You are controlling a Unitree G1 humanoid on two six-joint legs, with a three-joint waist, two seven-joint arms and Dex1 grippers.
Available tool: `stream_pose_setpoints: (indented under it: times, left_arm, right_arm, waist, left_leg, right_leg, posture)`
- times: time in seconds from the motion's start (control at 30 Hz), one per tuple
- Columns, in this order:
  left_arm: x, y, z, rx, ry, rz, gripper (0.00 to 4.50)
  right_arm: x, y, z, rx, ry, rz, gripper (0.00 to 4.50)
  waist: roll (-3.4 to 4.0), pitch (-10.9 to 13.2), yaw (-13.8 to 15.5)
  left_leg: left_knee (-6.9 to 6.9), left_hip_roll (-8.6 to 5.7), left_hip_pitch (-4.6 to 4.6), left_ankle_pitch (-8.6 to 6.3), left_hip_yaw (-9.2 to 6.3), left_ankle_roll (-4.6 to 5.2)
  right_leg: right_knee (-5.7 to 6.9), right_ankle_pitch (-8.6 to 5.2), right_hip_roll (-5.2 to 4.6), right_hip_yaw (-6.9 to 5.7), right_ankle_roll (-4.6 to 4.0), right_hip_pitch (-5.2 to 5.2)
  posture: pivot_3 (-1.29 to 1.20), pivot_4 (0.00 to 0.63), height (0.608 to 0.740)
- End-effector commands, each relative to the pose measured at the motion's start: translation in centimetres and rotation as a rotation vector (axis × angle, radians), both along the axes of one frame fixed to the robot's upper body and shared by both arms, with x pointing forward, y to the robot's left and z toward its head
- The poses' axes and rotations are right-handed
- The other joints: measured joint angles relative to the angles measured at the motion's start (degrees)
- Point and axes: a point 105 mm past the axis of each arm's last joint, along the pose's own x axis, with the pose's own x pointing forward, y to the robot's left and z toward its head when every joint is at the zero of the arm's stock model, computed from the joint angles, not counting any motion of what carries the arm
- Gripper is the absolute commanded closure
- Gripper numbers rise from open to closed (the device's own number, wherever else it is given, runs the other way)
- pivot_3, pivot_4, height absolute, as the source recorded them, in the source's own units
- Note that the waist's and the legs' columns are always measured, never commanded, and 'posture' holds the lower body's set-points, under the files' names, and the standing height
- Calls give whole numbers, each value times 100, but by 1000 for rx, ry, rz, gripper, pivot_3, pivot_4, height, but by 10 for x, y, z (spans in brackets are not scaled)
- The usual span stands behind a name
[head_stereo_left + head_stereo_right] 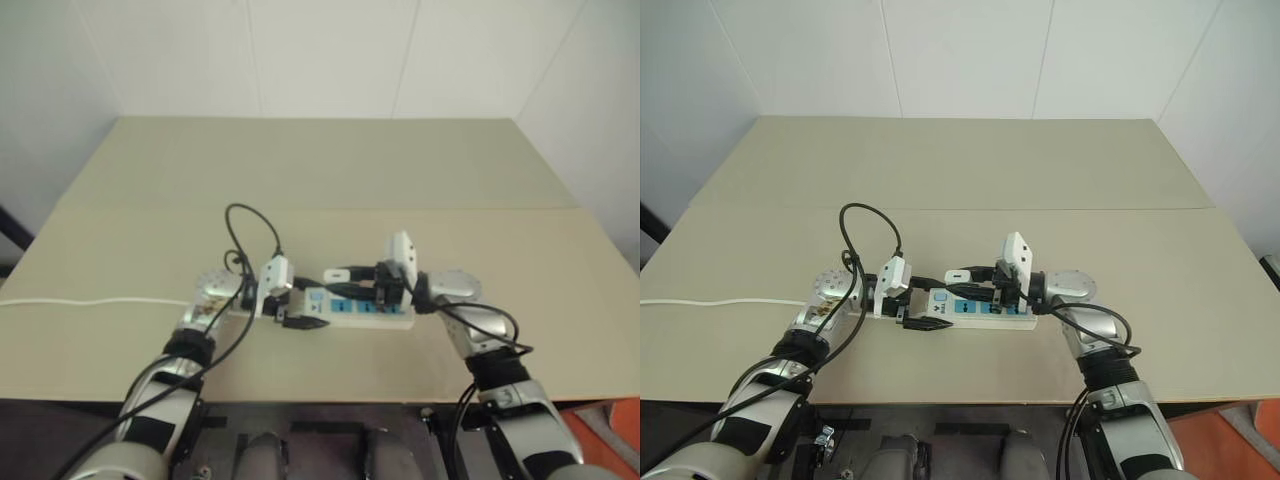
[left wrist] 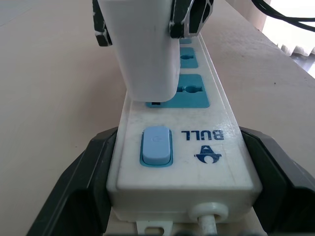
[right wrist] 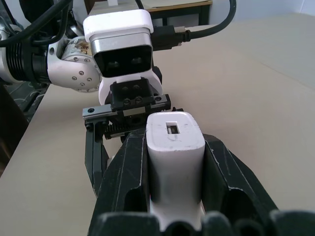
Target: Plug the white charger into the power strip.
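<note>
The power strip lies on the table, and my left gripper is shut on its end with the blue switch, one black finger on each long side. My right gripper is shut on the white charger, whose top face has a small slot. The white charger stands upright over the first blue socket panel beside the switch, its lower end down at the panel. I cannot tell whether its prongs are in. From above, both grippers meet over the power strip.
The beige table reaches back to a white wall, with open surface behind and beside the strip. The strip's thin white cord runs off to the left. Black cables loop above my left wrist, and the table's front edge is close.
</note>
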Motion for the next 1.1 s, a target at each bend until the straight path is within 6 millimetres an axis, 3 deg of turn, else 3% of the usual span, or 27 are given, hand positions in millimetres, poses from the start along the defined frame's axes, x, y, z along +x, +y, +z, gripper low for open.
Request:
stream_pose_setpoints:
  times: [0.03, 1.1]
  left_arm:
    - [-5, 4, -9, 41, 23, -12, 1218]
    - [-2, 10, -8, 55, 26, 12, 1218]
  right_arm:
    - [2, 3, 6, 8, -40, 4, 3376]
    - [1, -55, -47, -262, 93, -47, 3376]
  waist:
    - [0, 0, -12]
    - [1, -3, 45]
  left_leg:
    - [0, 1, 1, 0, 0, 0]
    - [-2, -1, 3, 0, 0, 0]
  right_leg:
    - [0, 0, 1, 0, 0, 0]
    - [-2, 0, 1, 0, 0, 11]
  posture:
    - [0, 150, 740]
    - [0, 150, 740]
